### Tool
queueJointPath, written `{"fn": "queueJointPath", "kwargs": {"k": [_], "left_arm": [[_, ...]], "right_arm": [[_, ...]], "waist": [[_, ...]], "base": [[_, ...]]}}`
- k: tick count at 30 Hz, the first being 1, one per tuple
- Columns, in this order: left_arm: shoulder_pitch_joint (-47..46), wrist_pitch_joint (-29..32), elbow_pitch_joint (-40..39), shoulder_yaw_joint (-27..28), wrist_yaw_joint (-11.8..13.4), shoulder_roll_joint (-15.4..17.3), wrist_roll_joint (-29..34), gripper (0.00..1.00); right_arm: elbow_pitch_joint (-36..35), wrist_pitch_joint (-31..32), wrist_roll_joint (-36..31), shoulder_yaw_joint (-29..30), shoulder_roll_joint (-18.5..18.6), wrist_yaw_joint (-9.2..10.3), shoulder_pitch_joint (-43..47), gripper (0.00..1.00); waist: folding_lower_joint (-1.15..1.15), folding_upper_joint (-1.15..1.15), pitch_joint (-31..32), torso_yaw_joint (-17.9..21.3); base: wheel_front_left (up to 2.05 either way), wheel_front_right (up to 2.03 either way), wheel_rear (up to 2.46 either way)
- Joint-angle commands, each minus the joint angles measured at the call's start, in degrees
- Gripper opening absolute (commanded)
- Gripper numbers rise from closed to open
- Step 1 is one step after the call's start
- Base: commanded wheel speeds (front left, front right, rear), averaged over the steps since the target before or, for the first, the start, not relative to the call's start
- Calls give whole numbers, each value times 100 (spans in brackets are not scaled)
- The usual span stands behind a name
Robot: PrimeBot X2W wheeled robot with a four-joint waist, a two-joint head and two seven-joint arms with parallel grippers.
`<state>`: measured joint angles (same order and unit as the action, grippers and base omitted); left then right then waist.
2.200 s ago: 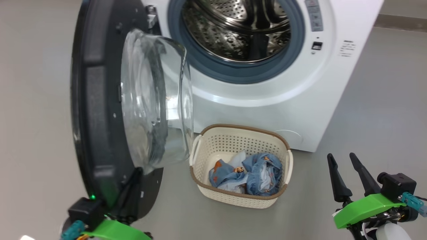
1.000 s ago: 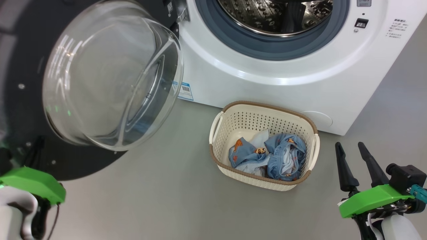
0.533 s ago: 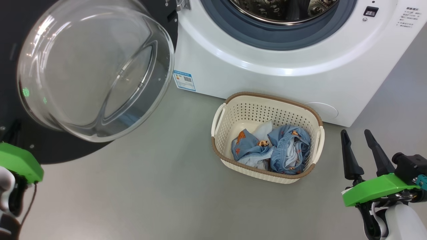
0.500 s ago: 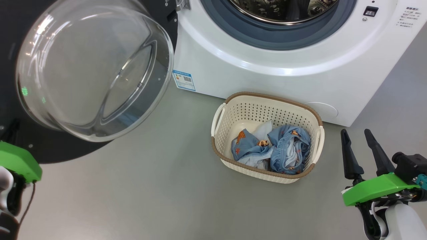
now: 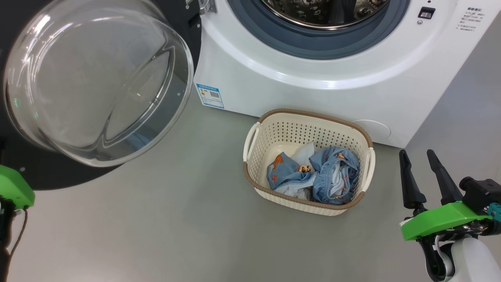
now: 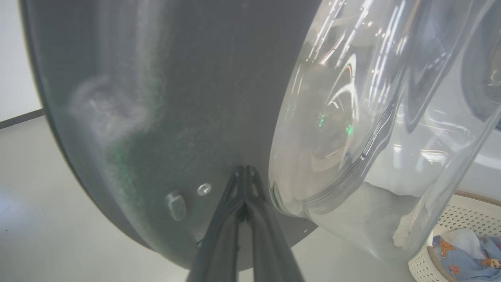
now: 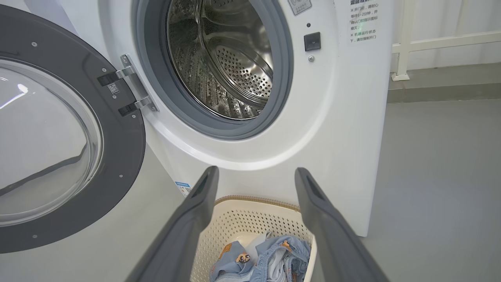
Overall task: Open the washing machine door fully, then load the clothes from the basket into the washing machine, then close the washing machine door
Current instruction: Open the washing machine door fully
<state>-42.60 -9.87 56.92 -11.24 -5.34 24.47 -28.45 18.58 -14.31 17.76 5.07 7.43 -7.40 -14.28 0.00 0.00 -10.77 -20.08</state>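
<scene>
The left tool [image 6: 244, 172] is touching the open door's [image 5: 98, 82] black rim, fingers pinched together. The right tool [image 5: 415, 153] is hanging wide beside the basket [image 5: 354, 129], which is holding the clothes [image 5: 313, 178].

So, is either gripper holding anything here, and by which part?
Nothing is held. The left gripper is shut, its tips at the black rim of the washing machine door, pinching nothing. The right gripper is open and empty beside the basket.
</scene>
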Motion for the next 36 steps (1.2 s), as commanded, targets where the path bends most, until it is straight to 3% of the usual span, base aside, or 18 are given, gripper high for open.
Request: {"fn": "queueJointPath", "kwargs": {"k": [1,14,26,30,32,36], "left_arm": [[-271,-95,-13,161,4,423,47,0],[-52,-426,157,-16,-126,407,53,0],[672,-509,-755,48,-122,323,-7,0],[1106,-511,-1394,154,11,208,-43,48],[1353,-511,-1740,199,106,149,-67,100],[1825,-512,-2492,307,327,19,-149,100]], "right_arm": [[-121,-69,9,-124,-22,-9,-88,100],[-94,-69,33,-144,-27,-9,18,100],[-121,-69,40,-130,-22,-9,78,100],[-135,-69,29,-104,-5,-9,127,100],[-140,-69,8,-101,1,-9,151,100],[-148,-69,1,-124,11,-9,178,100]], "waist": [[0,0,18,6],[0,0,200,74],[0,0,348,267],[0,0,396,346],[0,0,425,391],[0,0,485,495]], "base": [[0,0,0],[0,0,0],[0,0,0],[0,0,0],[0,0,0],[0,0,0]]}}
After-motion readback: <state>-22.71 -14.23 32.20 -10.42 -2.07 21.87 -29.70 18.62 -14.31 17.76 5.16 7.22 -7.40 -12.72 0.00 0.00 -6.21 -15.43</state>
